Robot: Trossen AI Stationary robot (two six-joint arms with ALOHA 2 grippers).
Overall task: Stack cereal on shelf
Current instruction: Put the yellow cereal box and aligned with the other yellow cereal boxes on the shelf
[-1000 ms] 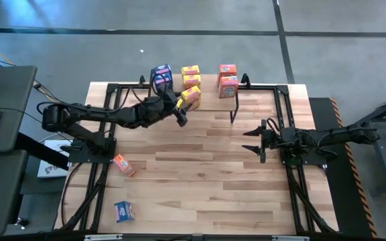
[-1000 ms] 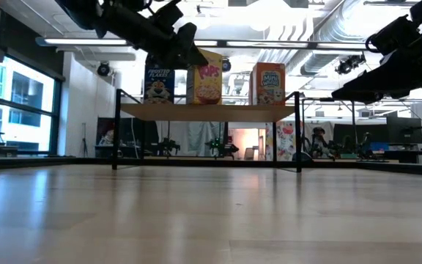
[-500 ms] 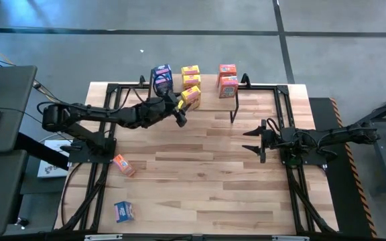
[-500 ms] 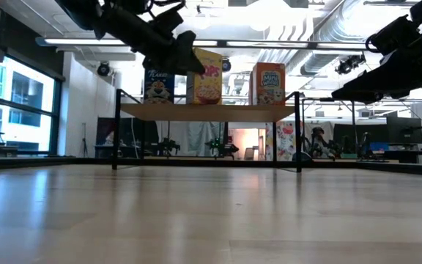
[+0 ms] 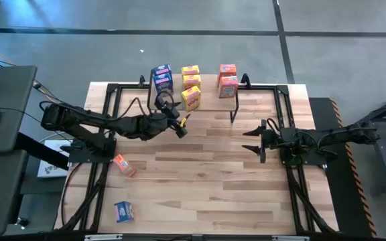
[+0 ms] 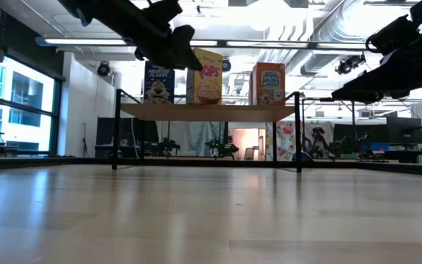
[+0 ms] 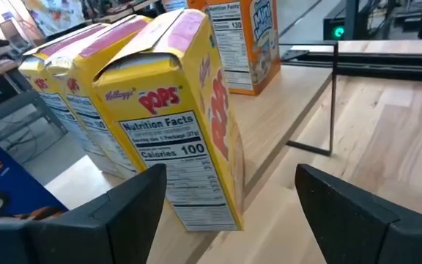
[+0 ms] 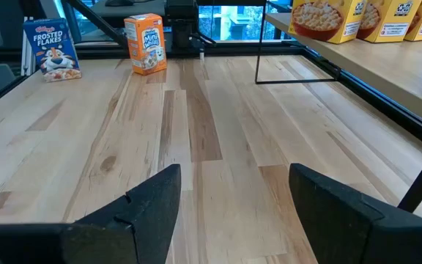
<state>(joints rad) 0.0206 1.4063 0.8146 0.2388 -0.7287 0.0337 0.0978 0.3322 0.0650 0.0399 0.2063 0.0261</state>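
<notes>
We see the shelf at the far edge of the table, its light wooden top carrying cereal boxes in three groups. Blue Frosted Flakes boxes stand at its left end. Three yellow Pops boxes stand in a row in the middle. Two orange-red Mini-Wheats boxes stand at the right end.

The left gripper hangs just in front of the shelf, its fingers spread wide and holding nothing. In its wrist view the nearest Pops box stands upright between the two dark fingers, apart from both.

The right gripper waits above the table's right side, part-way open and empty.

Two boxes are off the shelf, on the table's left side. An orange-red Mini-Wheats box lies nearer the middle, and a blue Frosted Flakes box sits near the front edge.

From the low view the left arm hides part of a yellow box on the shelf. From above we cannot tell how many blue boxes stand there.
</notes>
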